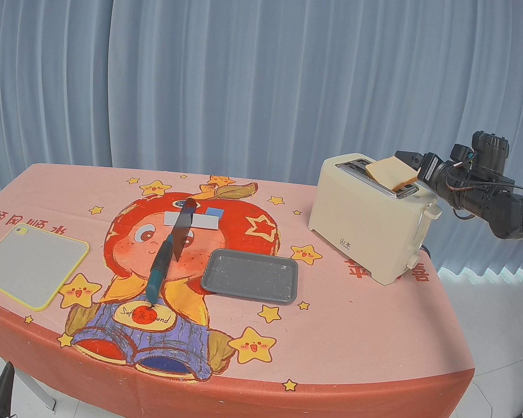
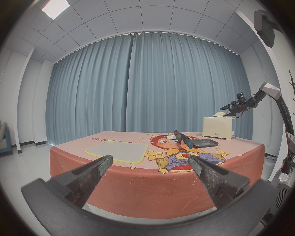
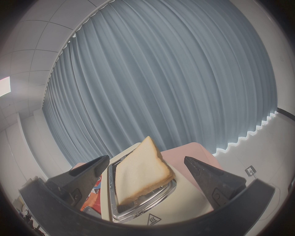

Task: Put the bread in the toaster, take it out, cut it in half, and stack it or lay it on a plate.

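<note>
Bread (image 1: 392, 172) sits tilted on the toaster (image 1: 367, 222), right of frame. My right gripper (image 3: 146, 159), jaws apart, hovers just beside it. I'd square it to the slot before pushing.

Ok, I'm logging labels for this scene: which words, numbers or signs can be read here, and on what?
On the toaster front: a small dark two-character mark, too small to read surely.
On the toaster top: a warning triangle with wavy lines, a hot-surface sign.
On the tablecloth: big red characters near both ends, upright in the head view, not read.
On the apple badge: small script, blurred.
Numbers: none.
</note>
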`<state>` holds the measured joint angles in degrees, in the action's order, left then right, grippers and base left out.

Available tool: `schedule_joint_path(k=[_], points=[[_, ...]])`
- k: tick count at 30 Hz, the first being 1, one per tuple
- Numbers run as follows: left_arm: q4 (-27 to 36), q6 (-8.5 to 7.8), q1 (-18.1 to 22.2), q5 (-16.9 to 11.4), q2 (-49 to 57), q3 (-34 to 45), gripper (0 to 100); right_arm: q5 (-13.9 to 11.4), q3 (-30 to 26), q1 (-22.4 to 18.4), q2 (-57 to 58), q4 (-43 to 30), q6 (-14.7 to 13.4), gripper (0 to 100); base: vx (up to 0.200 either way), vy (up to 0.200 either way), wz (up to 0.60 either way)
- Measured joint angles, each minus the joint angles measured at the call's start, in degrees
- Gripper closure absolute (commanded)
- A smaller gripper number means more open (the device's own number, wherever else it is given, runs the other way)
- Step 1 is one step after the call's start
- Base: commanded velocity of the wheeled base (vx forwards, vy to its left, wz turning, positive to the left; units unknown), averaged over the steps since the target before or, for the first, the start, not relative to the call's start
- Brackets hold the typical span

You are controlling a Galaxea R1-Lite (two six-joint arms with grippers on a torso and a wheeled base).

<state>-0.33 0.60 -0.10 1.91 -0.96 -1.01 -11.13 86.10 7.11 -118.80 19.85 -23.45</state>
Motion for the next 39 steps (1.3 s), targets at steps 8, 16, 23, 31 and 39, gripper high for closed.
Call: schedule_joint_path(k=[8,16,23,31,39], points=[[0.0,-0.02,0.0,0.0,0.0,0.0,0,0.3,0.1,1.0,-0.6,0.0,-0.2,100,0.000,0.000,0.00],[0.0,-0.02,0.0,0.0,0.0,0.0,0,0.5,0.8,1.6,-0.9,0.6,-0.5,100,0.000,0.000,0.00],[0.0,-0.02,0.0,0.0,0.0,0.0,0,0.6,0.5,1.8,-0.6,0.8,-0.5,100,0.000,0.000,0.00],[0.0,0.00,0.0,0.0,0.0,0.0,0,0.7,0.0,2.6,1.4,1.0,-0.5,100,0.000,0.000,0.00],[0.0,-0.02,0.0,0.0,0.0,0.0,0,0.7,-2.6,5.2,6.8,1.1,-0.3,100,0.000,0.000,0.00]])
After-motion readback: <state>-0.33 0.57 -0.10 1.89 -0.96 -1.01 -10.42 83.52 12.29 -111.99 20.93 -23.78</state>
